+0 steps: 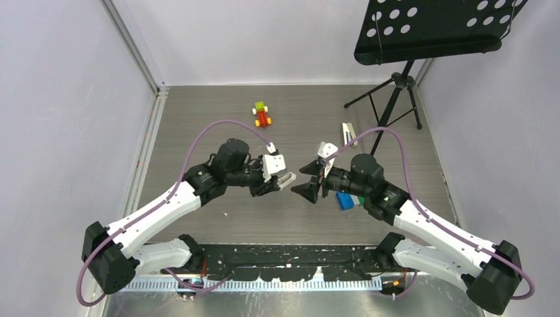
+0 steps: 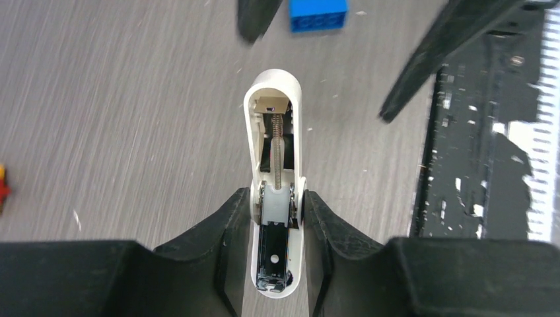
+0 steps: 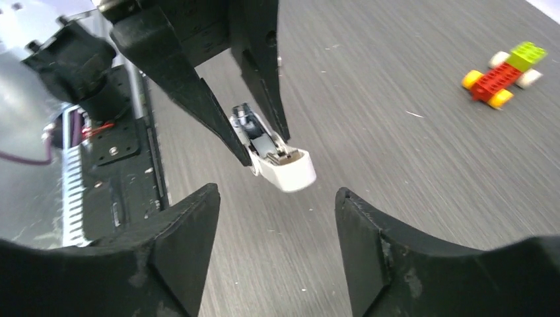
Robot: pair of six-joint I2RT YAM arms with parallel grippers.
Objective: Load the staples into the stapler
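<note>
Centrally, the left tool [image 2: 276,206] clamps the white stapler [image 2: 274,132], whose tip points toward the wide-open, empty right tool [image 3: 276,193] nearby.

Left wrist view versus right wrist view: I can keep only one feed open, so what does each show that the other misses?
Only the left wrist view: the spring and channel inside the stapler, seen along its length, and a blue block beyond it. Only the right wrist view: the whole toy brick car and the stapler's rounded nose from the front. Both: the stapler clamped in the left gripper, the right gripper open and empty, and the grey table.
</note>
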